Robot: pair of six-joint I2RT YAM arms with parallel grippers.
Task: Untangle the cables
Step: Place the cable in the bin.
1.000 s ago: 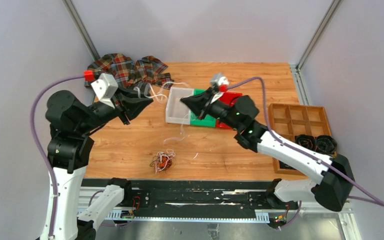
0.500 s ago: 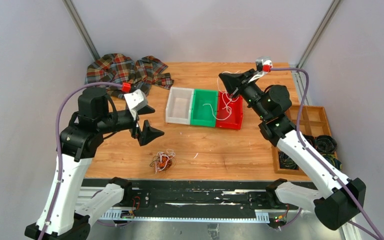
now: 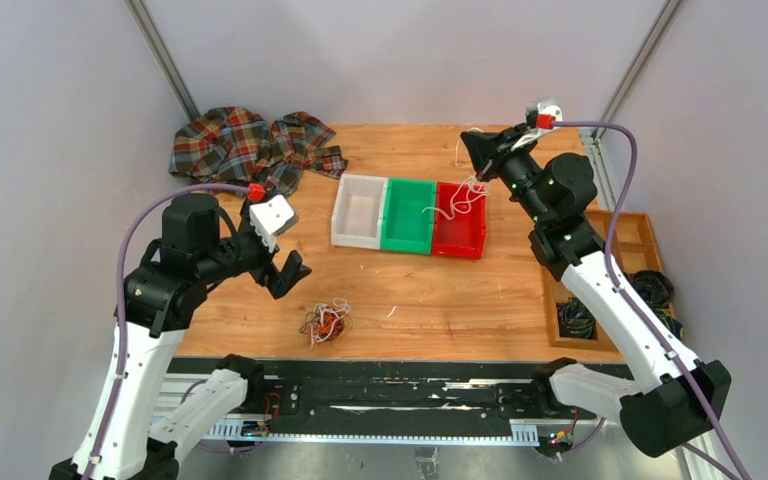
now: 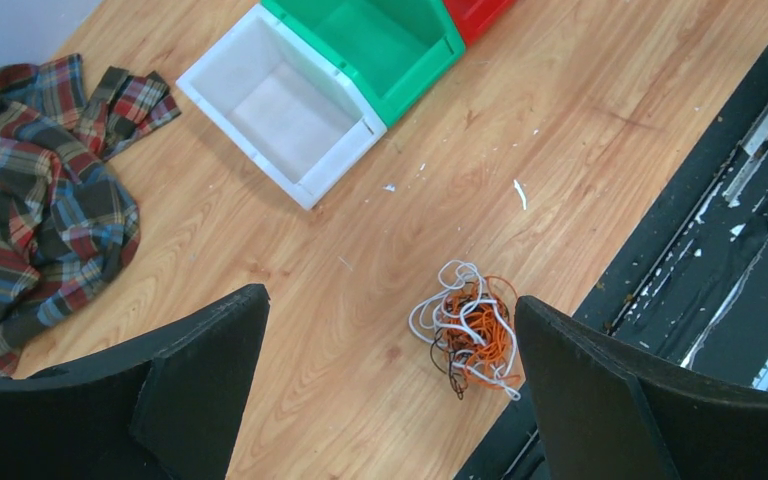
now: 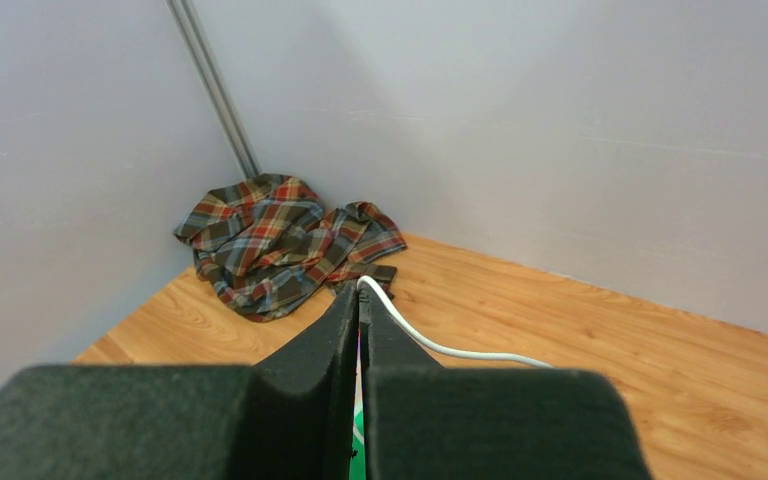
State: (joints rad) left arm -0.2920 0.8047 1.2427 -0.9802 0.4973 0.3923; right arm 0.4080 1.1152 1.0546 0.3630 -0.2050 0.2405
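A tangle of thin white, orange and black cables [image 3: 326, 322] lies on the wooden table near its front edge; the left wrist view has the same tangle [image 4: 470, 325] just inside the right finger. My left gripper [image 3: 285, 270] hovers left of and above it, jaws wide open and empty [image 4: 390, 305]. My right gripper [image 3: 467, 140] is raised at the back right, shut on a white cable [image 3: 457, 207] that hangs down in loops into the red bin [image 3: 460, 240]. In the right wrist view the white cable [image 5: 430, 345] leaves the closed gripper [image 5: 360, 290] tip.
A white bin [image 3: 338, 215], a green bin [image 3: 398, 200] and the red one stand side by side mid-table. A plaid cloth [image 3: 250, 145] lies crumpled at the back left. A wooden compartment tray [image 3: 620, 240] holding dark coils sits at the right edge.
My left gripper let go of the white cable, opened wide and moved down. My right arm carried the white cable up and to the back right, over the red bin.
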